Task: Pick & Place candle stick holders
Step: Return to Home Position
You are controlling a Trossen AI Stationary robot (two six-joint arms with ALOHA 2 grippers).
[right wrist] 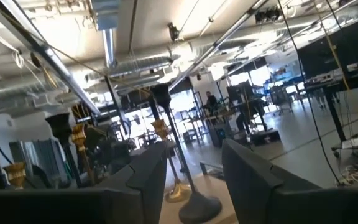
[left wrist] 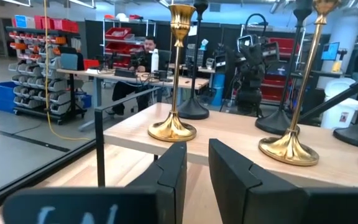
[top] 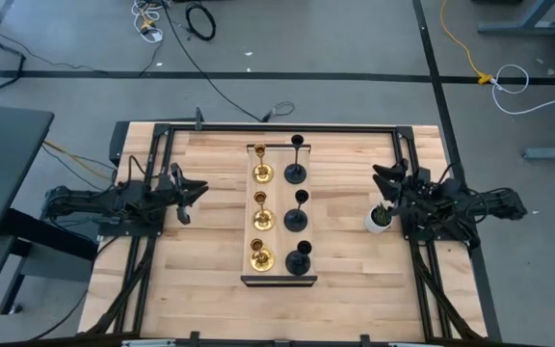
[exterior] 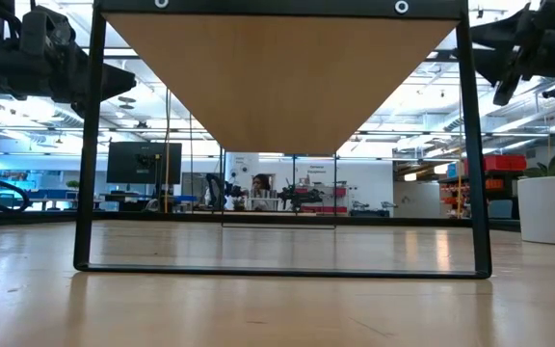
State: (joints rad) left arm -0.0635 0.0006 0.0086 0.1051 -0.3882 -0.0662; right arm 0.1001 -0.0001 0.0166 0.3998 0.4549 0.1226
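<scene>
Three gold candle stick holders (top: 261, 217) and three black ones (top: 298, 220) stand upright on their round bases, in two rows, on a raised wooden platform (top: 277, 280) at the table's middle. My left gripper (top: 198, 190) hangs to the left of the platform, level and pointing at the gold row (left wrist: 171, 127). It is open by a narrow gap with nothing in it (left wrist: 197, 146). My right gripper (top: 379, 175) hangs to the right of the platform, tipped slightly upward and facing the black row (right wrist: 197, 205). It is open and has nothing between its fingers (right wrist: 194, 146).
A small white pot with a green plant (top: 380, 218) stands on the table just below my right gripper. Black frame rails (top: 152, 154) run along the table's sides and far edge. The platform's black legs (exterior: 85, 193) stand on the tabletop. People sit at desks in the room behind.
</scene>
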